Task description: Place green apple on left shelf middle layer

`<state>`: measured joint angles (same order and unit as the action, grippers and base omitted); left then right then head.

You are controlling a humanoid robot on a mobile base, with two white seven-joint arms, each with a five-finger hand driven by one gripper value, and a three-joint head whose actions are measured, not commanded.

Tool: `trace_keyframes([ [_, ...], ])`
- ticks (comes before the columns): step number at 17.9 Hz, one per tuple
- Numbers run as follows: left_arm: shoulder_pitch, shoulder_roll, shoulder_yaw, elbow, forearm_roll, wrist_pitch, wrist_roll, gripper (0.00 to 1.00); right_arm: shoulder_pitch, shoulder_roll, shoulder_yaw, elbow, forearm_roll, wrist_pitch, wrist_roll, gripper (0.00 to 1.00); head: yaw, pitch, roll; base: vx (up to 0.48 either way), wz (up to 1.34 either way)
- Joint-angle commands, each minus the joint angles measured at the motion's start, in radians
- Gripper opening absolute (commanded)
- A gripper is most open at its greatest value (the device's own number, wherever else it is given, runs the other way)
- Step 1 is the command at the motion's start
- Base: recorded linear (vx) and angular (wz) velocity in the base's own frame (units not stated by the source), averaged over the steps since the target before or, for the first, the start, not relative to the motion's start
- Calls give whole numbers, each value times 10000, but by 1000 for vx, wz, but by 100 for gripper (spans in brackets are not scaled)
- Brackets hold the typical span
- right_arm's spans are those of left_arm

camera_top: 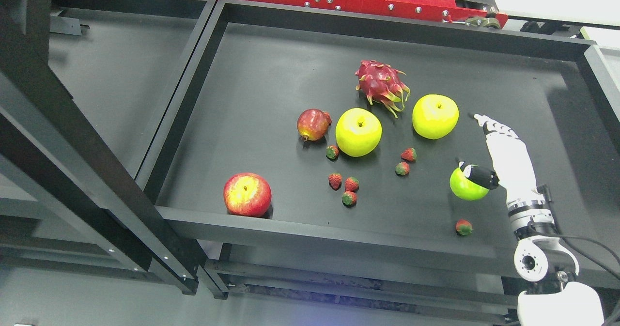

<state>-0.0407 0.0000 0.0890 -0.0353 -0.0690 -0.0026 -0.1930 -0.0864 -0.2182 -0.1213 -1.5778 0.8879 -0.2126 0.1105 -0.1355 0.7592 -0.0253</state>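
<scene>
Hand [489,159] open, thumb touching green apple [465,186].

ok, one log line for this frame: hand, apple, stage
right hand: at green apple, thumb over its top, grip unconfirmed | apple: on right tray, near front | left hand: not in view | stage: reach/grasp, not lifted

R hand [503,154] covered the green apple's [466,186] right side; grip couldn't be judged. R arm ran off bottom edge. Left shelf [111,69] cut by left and top edges.
</scene>
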Motion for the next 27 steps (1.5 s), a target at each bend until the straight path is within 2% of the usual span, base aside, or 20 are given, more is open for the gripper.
trace_keyframes([
  [1, -8, 175, 0, 0, 0, 11, -3, 100, 66, 188, 32, -53, -841, 40, 0, 93, 0, 0, 0, 0, 0],
  [4, -8, 175, 0, 0, 0, 11, -3, 100, 66, 234, 32, -53, -917, 55, -16, 99, 0, 0, 0, 0, 0],
  [6, 8, 175, 0, 0, 0, 11, -3, 100, 81, 371, 62, -53, -1406, 10, -16, 99, 0, 0, 0, 0, 0],
  [12, -8, 175, 0, 0, 0, 11, -3, 100, 633, 923, 476, -99, -5943, -497, -108, 99, 0, 0, 0, 0, 0],
  [14, 8, 175, 0, 0, 0, 11, -3, 100, 939, 1687, 461, -83, -7248, -238, -77, 99, 0, 0, 0, 0, 0],
  [15, -8, 175, 0, -15, 0, 11, -3, 100, 1062, 2008, 461, -83, -7663, 205, -62, 99, 0, 0, 0, 0, 0],
  [16, 8, 175, 0, 0, 0, -4, -3, 100, 1139, 2008, 416, -83, -7910, 680, -62, 100, 0, 0, 0, 0, 0],
  [18, 8, 175, 0, 0, 0, 11, -3, 100, 1277, 2008, 567, -83, -8416, 930, -108, 100, 0, 0, 0, 0, 0],
  [22, 8, 175, 0, 0, 0, 11, -3, 100, 1905, 2008, 691, -221, -9920, 869, -138, 100, 0, 0, 0, 0, 0],
  [27, 8, 175, 0, 0, 0, 11, -3, 100, 2398, 2008, 661, -375, -10291, 715, -184, 100, 0, 0, 0, 0, 0],
])
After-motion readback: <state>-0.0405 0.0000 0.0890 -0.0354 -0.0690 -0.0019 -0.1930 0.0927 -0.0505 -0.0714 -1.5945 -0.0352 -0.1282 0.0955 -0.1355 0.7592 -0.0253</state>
